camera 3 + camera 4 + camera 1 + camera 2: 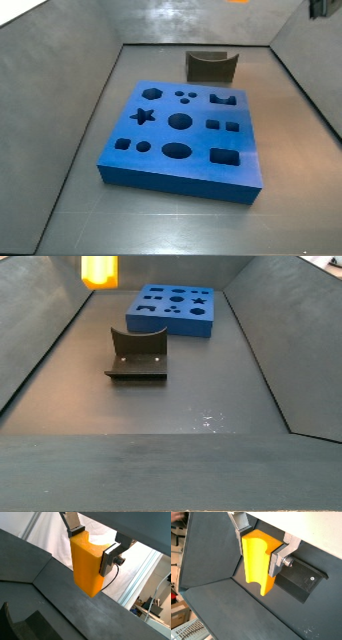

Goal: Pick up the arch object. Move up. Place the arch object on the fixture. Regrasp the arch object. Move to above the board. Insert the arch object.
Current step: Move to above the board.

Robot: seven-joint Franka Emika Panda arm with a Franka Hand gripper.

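Observation:
My gripper (93,546) is shut on the arch object (88,564), a bright yellow-orange block held upright by its notched end, and it shows a different side in each wrist view (258,562). It hangs high above the dark floor. In a side view the arch object (98,269) appears as a yellow blur at the top edge, beyond and to the left of the fixture (138,354). The fixture (211,66) is a dark block with a U-shaped top, and nothing rests on it. The blue board (185,130) with its shaped cutouts lies flat on the floor (174,308).
Sloping dark walls (60,60) enclose the floor on all sides. A dark plate with a screw (302,580) lies below the gripper in a wrist view. White sheeting and lab clutter (150,597) show beyond the enclosure.

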